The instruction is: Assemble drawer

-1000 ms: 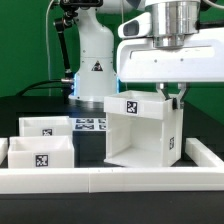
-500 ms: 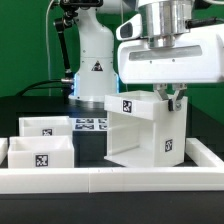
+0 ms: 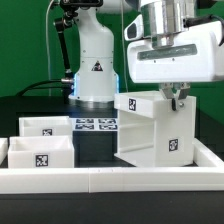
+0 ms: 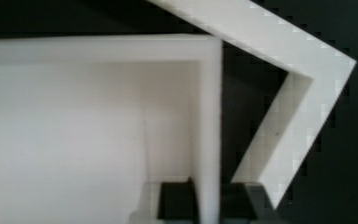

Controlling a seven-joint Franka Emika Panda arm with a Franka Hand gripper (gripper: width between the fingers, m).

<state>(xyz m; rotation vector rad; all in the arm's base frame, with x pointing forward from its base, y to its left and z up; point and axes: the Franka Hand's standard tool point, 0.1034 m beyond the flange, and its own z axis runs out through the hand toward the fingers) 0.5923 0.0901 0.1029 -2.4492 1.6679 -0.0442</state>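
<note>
The white drawer case (image 3: 151, 127), an open-fronted box with marker tags on its top and side, stands upright on the table at the exterior view's right. My gripper (image 3: 177, 95) is shut on the case's upper side wall. In the wrist view the thin white wall (image 4: 213, 120) runs between my dark fingers (image 4: 176, 200), with the case's floor (image 4: 87, 130) beside it. Two white drawer boxes (image 3: 40, 152) with tags rest at the exterior view's left.
A white raised fence (image 3: 110, 179) runs along the front and right of the black table. The marker board (image 3: 93, 124) lies flat behind the parts, before the robot base (image 3: 95, 60).
My gripper has turned almost in place, still holding the drawer case; the case has turned slightly.
</note>
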